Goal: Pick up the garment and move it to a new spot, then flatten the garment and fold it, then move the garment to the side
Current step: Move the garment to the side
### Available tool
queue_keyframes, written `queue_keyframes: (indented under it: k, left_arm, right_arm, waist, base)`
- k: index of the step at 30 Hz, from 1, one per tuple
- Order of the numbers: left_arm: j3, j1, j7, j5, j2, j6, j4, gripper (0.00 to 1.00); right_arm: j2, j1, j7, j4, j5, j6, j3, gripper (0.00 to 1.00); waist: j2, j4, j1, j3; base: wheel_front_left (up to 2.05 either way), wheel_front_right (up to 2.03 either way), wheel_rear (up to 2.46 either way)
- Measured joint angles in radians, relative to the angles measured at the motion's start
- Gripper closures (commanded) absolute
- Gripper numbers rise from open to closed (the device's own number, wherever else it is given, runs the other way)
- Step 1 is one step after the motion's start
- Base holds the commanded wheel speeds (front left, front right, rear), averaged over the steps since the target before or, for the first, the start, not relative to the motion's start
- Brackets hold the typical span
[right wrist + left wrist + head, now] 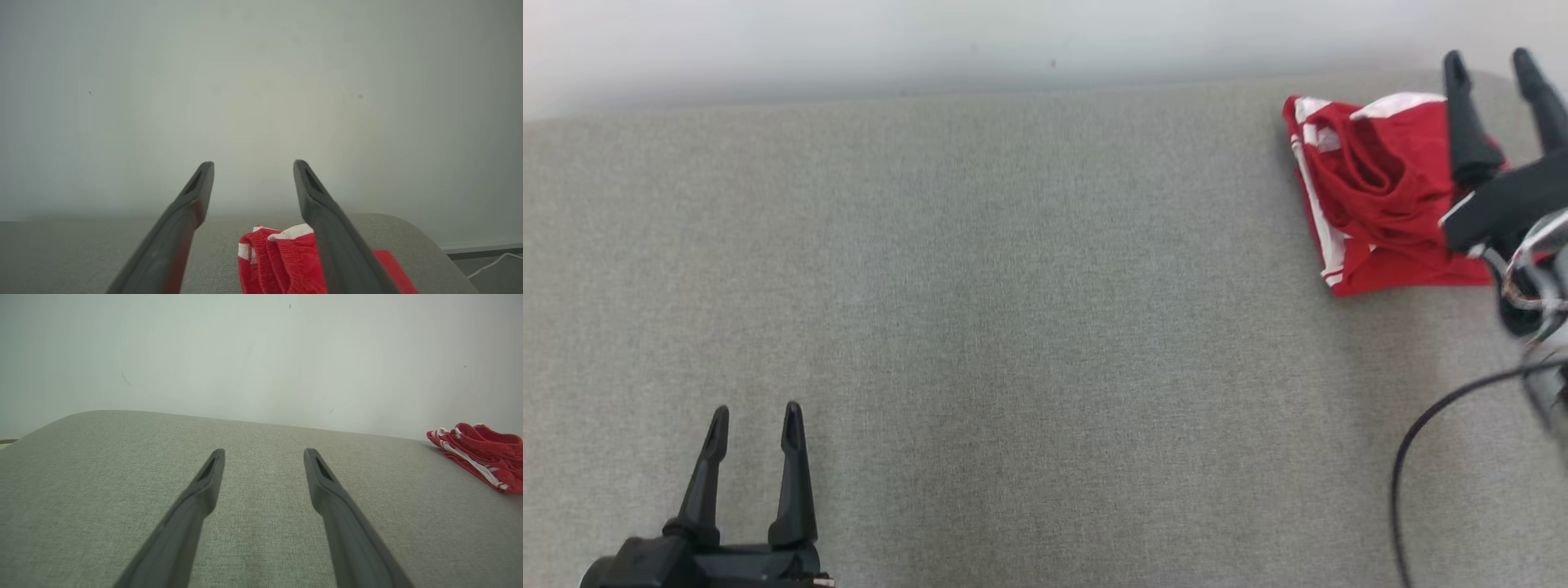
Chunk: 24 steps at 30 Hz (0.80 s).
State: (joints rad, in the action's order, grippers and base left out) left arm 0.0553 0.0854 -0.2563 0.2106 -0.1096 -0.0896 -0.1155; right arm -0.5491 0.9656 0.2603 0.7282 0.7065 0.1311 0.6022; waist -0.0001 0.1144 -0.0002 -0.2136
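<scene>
The garment [1380, 196] is a red piece with white stripes, folded into a small bundle at the far right of the grey surface. It also lies at the right edge of the left wrist view as the garment [482, 455], and low in the right wrist view as the garment [282, 261]. My right gripper [1494, 69] hovers above the garment's right side, open, with nothing between its fingers. In its own view the right gripper [253, 165] points past the bundle toward the wall. My left gripper [756, 416] hovers open at the lower left, far from the garment.
A grey fabric-covered surface [1013, 310] spans the head view, ending at a pale wall [931, 41] behind. A black cable [1421, 441] loops down at the lower right by my right arm. The surface's rounded right end [433, 245] lies just beyond the garment.
</scene>
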Motion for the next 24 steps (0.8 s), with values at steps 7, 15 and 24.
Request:
queue_keyframes:
  k: [7,15,24]
  left_arm:
    - [0.002,-0.024,-0.001,0.002,0.002,0.000,0.016,0.00]
    - [0.007,-0.042,-0.002,0.002,0.004,-0.009,0.021,0.00]
    - [0.013,-0.048,-0.002,0.001,0.001,-0.017,0.032,0.00]
  right_arm:
    - [0.119,-0.243,0.001,-0.165,-0.193,0.000,-0.227,0.00]
    - [0.251,-0.517,0.001,-0.384,-0.408,0.000,-0.420,0.00]
    - [0.384,-0.741,-0.035,-0.579,-0.539,0.000,-0.471,0.00]
  waist:
    - [0.0000,0.004,0.0000,0.049]
    - [0.0000,-0.008,0.0000,0.101]
    - [0.0000,-0.019,0.0001,0.133]
  base:
    - [0.00,0.00,0.00]
    - [0.00,0.00,0.00]
    - [0.00,0.00,0.00]
